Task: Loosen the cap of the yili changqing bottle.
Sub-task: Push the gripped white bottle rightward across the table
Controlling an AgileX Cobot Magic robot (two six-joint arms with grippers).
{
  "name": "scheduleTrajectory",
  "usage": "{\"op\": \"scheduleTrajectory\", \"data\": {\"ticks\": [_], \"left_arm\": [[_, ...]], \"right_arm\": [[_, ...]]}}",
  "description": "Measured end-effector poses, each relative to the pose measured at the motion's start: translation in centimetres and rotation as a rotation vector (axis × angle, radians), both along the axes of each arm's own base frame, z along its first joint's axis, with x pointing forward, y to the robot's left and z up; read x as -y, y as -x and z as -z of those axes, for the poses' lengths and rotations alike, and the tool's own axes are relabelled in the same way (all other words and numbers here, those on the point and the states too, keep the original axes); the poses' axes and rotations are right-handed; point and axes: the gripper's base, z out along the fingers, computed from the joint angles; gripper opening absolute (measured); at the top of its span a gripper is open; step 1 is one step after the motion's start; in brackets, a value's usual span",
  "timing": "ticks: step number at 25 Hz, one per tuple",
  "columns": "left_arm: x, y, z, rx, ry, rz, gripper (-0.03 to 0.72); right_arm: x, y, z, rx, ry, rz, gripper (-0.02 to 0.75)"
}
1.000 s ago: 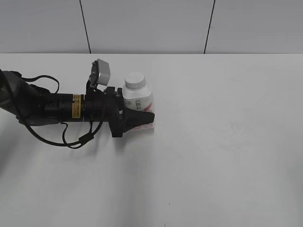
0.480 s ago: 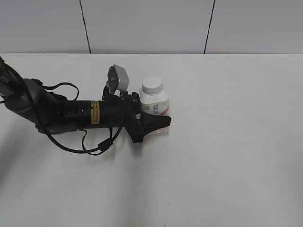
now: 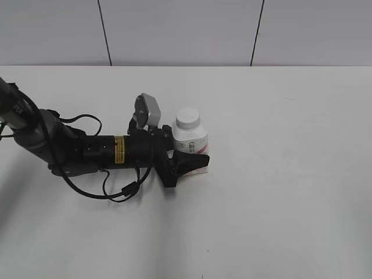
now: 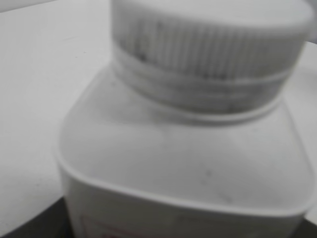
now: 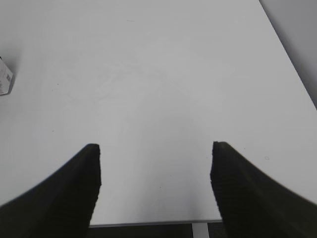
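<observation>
One yili changqing bottle [image 3: 190, 141] is standing left of centre, wearing one cap [image 3: 188, 118]. One arm [image 3: 87, 150] is lying at left; one table [image 3: 279, 174] is carrying everything.

A plain white table [image 3: 279, 192] meets a pale grey panelled wall [image 3: 180, 32] with dark vertical seams.

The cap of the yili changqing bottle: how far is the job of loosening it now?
Done: the left hand is shut on the body of the upright yili changqing bottle, steadying it on the table. In hand: nothing touches the cap, which sits fully on the neck. Left: the right hand, open over bare table away from the bottle, must come, grip the cap and twist.
</observation>
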Motion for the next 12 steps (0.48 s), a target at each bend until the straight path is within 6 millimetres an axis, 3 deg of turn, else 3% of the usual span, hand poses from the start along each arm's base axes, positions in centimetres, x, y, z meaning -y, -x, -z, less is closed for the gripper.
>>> {"op": "scheduleTrajectory", "data": {"ticks": [12], "left_arm": [[0.09, 0.88, 0.12, 0.022, -0.017, 0.108, 0.426]], "right_arm": [[0.00, 0.00, 0.00, 0.000, 0.000, 0.000, 0.546]]}}
